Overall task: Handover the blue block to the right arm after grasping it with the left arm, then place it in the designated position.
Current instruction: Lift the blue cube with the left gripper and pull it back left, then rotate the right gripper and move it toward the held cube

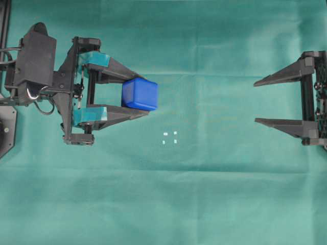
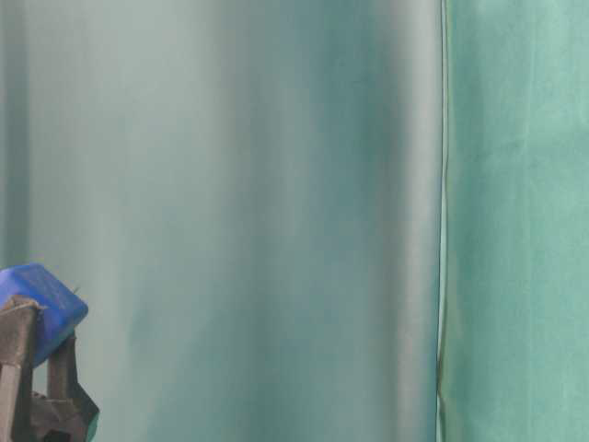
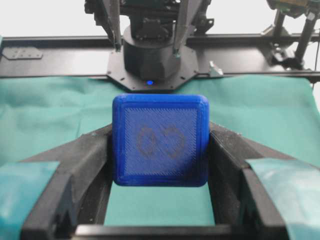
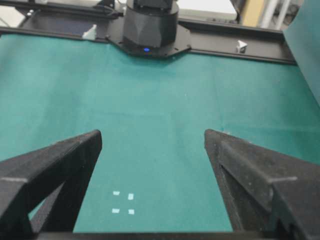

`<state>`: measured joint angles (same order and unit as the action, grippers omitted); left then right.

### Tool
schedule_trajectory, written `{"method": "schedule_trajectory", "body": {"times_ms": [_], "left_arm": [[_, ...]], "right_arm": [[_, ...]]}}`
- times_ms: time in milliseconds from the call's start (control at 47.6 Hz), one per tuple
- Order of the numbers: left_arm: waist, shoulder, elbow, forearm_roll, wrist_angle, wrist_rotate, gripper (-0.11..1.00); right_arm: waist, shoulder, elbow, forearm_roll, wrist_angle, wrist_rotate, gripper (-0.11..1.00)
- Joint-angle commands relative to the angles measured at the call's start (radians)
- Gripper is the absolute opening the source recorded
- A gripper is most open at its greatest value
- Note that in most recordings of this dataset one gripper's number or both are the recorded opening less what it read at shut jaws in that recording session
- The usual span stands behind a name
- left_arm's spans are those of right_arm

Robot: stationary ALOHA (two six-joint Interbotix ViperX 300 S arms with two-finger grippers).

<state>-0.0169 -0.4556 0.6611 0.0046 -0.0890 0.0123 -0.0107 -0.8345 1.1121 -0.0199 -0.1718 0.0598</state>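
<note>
My left gripper (image 1: 139, 97), its fingers wrapped in teal tape, is shut on the blue block (image 1: 140, 94) at the left of the overhead view. The block (image 3: 160, 140) fills the gap between the fingertips in the left wrist view and shows a faint dark mark on its face. It is held above the green cloth; the table-level view catches the block (image 2: 41, 299) at the lower left. My right gripper (image 1: 255, 102), all black, stands open at the right edge with nothing between its fingers. The designated position (image 1: 169, 137), small white marks in a square, lies between the two grippers, also visible as marks (image 4: 123, 203) in the right wrist view.
Green cloth (image 1: 204, 194) covers the whole table. The opposite arm's black base (image 3: 152, 55) and a black frame rail stand at the far edge in each wrist view. A hanging green curtain (image 2: 515, 221) fills the table-level view.
</note>
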Motion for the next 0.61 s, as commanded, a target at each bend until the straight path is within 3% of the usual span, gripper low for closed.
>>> {"method": "schedule_trajectory", "body": {"times_ms": [0, 168, 378, 588], "left_arm": [[-0.002, -0.006, -0.014, -0.002, -0.006, -0.002, 0.47], [-0.002, -0.008, -0.014, -0.002, -0.006, -0.002, 0.47], [-0.002, -0.006, -0.014, -0.003, -0.006, -0.002, 0.47], [-0.002, -0.006, -0.014, -0.003, -0.006, -0.002, 0.47]], "right_arm": [[-0.002, 0.003, -0.018, -0.002, -0.009, 0.000, 0.94], [-0.002, 0.002, -0.018, -0.009, -0.028, -0.009, 0.94], [-0.002, -0.003, -0.037, -0.081, -0.028, -0.055, 0.94], [-0.002, -0.006, -0.098, -0.167, -0.008, -0.153, 0.94]]}}
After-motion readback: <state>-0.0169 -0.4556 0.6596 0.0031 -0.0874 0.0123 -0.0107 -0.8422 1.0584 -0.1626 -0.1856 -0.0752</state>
